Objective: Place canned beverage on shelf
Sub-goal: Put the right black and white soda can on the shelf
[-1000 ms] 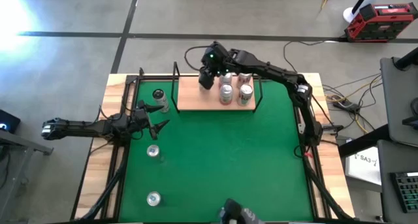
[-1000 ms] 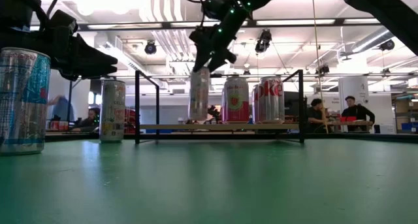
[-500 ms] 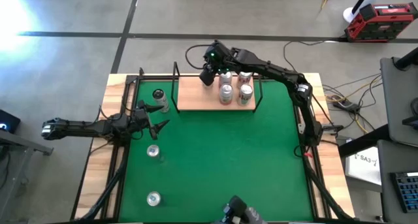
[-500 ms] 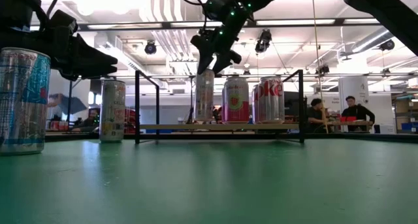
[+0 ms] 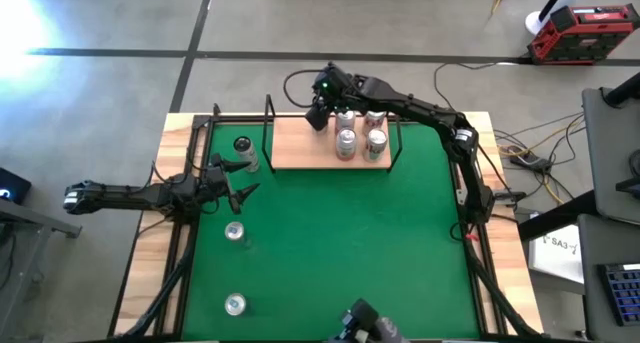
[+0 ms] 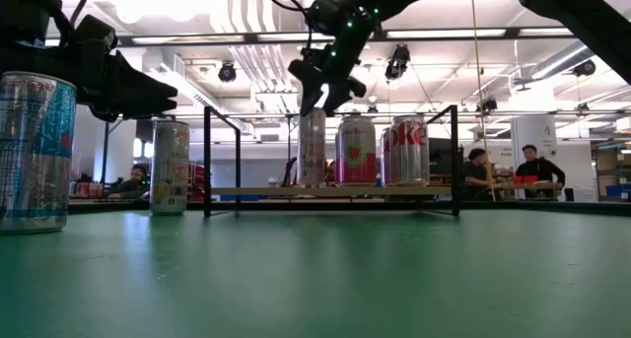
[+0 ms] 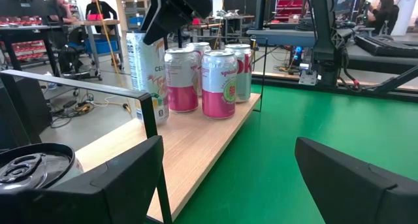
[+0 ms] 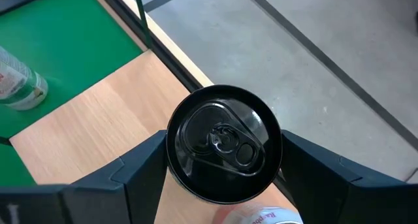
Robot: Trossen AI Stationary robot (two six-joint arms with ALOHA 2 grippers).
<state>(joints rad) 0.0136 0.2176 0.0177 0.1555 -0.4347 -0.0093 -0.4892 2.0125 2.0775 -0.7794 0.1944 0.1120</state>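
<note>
The shelf [image 5: 300, 151] is a light-wood board in a black rod frame at the table's far edge. A tall white can [image 6: 312, 151] stands upright on it beside four shorter cans [image 7: 219, 83]. My right gripper [image 6: 322, 90] hangs over the tall can, slanting down, open, with a finger on either side of the black lid [image 8: 224, 142]. In the high view the gripper hides this can. My left gripper [image 5: 238, 191] waits open and level at the table's left side, with nothing between its fingers. My right gripper's fingers [image 8: 140, 162] stand close beside the tall can's top rim [image 8: 171, 142], one on each side, coming from above at a slant. Whether they touch the rim, I cannot tell. The can stands upright, its bottom on the shelf board.
A black-topped can [image 5: 243, 149] stands on the green mat left of the shelf, close to my left gripper. Two more cans [image 5: 234, 232] [image 5: 235, 304] stand nearer the front left. The shelf's black posts [image 6: 207, 161] rise at its corners. People sit in the room beyond.
My right gripper has brought the tall can down onto the shelf board next to the shorter cans. The can was just clear of the board and now stands upright on it. The gripper has then turned a little above the can.
</note>
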